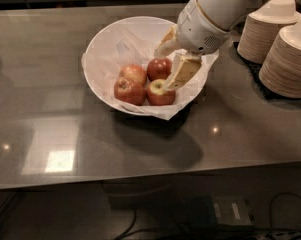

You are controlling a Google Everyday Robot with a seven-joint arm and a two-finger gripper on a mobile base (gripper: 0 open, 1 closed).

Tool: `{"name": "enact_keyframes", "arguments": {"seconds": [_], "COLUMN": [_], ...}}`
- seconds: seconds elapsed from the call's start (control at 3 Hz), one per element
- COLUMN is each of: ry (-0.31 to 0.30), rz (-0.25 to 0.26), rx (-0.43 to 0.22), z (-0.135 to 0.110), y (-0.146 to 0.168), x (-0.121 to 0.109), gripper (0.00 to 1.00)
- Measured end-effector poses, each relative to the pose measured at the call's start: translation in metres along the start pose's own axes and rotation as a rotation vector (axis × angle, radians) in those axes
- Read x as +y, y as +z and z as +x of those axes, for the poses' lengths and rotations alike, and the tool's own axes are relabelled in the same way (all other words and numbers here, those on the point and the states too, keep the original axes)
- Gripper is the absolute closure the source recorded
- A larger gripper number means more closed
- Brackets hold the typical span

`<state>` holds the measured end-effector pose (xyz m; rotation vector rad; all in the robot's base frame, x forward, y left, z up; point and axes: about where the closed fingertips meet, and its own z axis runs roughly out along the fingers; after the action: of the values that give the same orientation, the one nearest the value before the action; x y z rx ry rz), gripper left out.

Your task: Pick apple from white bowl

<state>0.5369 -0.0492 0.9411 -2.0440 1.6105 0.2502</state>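
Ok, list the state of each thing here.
claw: open, low over the apples
apple: resting in bowl, stem up, not gripped
other apples: resting in bowl
white bowl: upright, paper-lined, holds four apples
paper bowls: two stacks, untouched

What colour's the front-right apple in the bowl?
Apple: red, pale yellow-green top; gripper over it in white bowl. Camera view.

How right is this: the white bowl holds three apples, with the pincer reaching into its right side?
Not quite: the camera view shows four apples in the white bowl, not three. The pincer does reach into its right side.
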Motion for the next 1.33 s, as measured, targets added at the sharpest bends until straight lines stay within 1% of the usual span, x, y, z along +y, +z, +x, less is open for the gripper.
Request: {"name": "enact_keyframes", "arguments": {"seconds": [0.33,1.0,1.33], "ry": [0.018,0.080,0.097], "rz": [-0.024,-0.098,-0.126], "rx": [0.004,0.019,0.026], "z": [0.008,0.034,0.042], "y": [0.011,0.040,0.051], "x": [0.001,0.009,0.012], "gripper": [0.42,0.42,0.43]}}
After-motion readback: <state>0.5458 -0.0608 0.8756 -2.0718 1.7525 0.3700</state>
